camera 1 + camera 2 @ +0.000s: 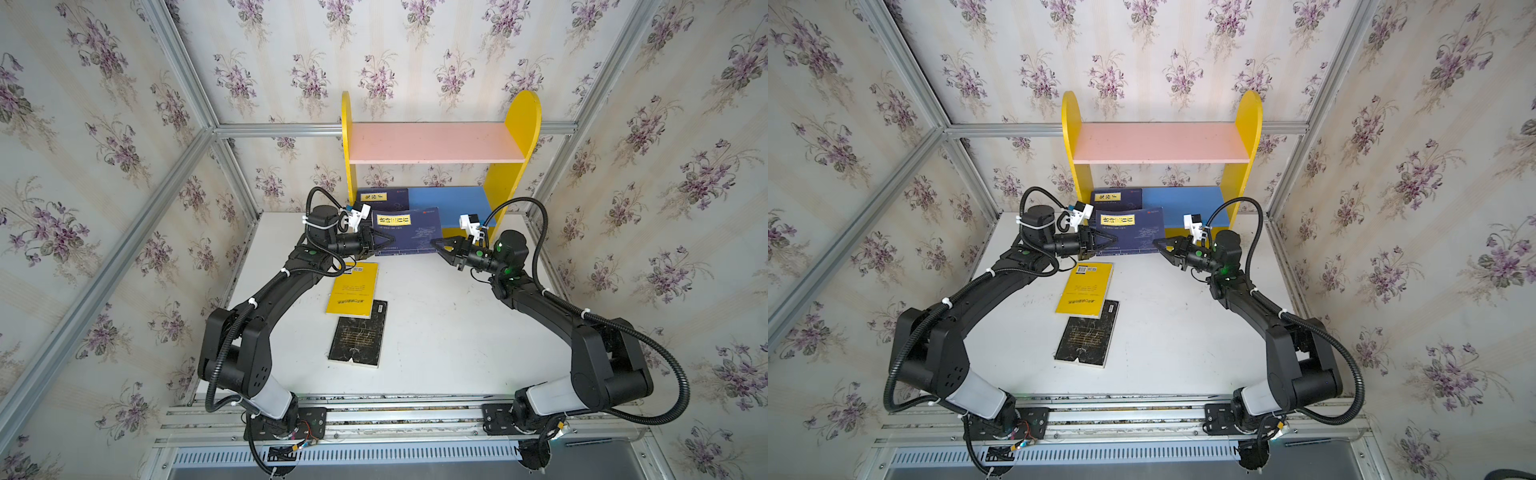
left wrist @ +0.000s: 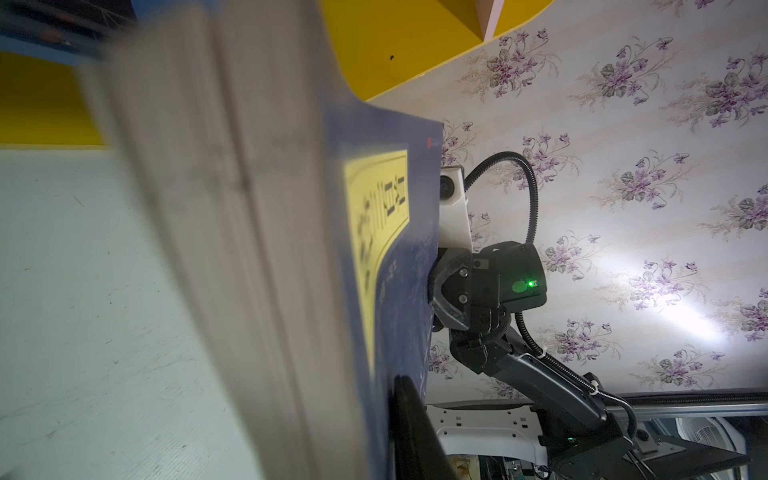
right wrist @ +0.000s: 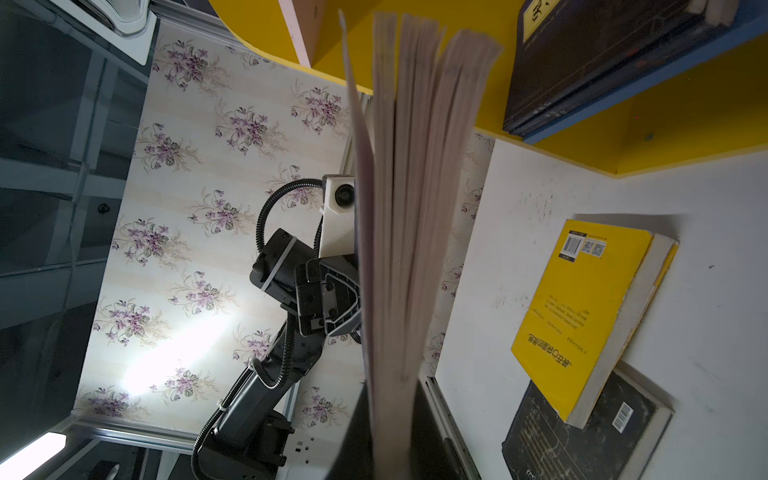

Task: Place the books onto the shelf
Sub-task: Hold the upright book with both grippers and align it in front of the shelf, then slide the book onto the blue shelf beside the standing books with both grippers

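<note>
Two arms: both are bent at the elbow, with forearms reaching toward the shelf and wrists turned inward, so the pincers face each other across the white desk.
Left pincer: pressed together on the left edge of the navy blue paperbacks, a bundle with a yellow title label on its top cover.
Right pincer: pinching the opposite edge of the same bundle; the left wrist view shows its fingers biting the cover's far edge.
Held bundle: it is lifted off the desk with the cover facing up. In the right wrist view the page edges fan apart, and the number of books cannot be told.
Bundle position: just in front of the blue lower board; I cannot tell whether it touches the board.
Shelf: a small wooden bookshelf with yellow round-topped sides, standing at the back of the desk; its pink upper board is bare.
Shelved book: navy blue with a yellow label, lying flat at the left end of the lower board.
Desk books: a bright yellow paperback lies flat near the left arm, its lower end overlapping a black paperback.
</note>
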You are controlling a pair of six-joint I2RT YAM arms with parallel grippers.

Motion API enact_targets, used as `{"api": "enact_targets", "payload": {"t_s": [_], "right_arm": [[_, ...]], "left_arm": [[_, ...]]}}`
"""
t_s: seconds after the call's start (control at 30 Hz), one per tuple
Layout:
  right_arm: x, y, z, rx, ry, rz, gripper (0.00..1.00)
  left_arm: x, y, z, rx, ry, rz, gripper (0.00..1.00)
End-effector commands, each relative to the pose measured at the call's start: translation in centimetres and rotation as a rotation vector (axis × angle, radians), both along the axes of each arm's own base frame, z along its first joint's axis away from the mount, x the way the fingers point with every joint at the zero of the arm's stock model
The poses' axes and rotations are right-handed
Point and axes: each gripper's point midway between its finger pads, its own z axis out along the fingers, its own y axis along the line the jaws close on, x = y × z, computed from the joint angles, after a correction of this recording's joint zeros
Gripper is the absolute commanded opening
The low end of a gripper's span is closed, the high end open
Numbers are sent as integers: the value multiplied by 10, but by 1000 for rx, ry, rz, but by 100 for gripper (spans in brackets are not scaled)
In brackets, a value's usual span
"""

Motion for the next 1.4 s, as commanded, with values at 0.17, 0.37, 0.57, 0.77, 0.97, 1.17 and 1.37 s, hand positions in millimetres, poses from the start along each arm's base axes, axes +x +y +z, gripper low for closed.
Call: {"api": "enact_targets", "payload": {"t_s": [0.17,0.37,0.57,0.77,0.97,1.17,1.37], "right_arm": [[9,-5,19,-35,-102,-58,7],[22,0,16,-38,-123,-113,7],[41,16,17,-18,-116,-94,6],[73,27,12,-40,-112,-76,7],[117,36,17,9,-139,-77,7],[153,46,2,-59,-118,-51,6],[181,45,-7,-79,-107,-43,7]], "left_arm": [[13,13,18,16,-31,35,38],[21,46,28,24,-51,103,60],[31,92,22,32,-37,202,79],[42,116,5,73,-14,293,96],[49,129,-21,128,33,360,99],[60,144,-43,186,56,423,99],[69,151,-56,227,63,464,99]]}}
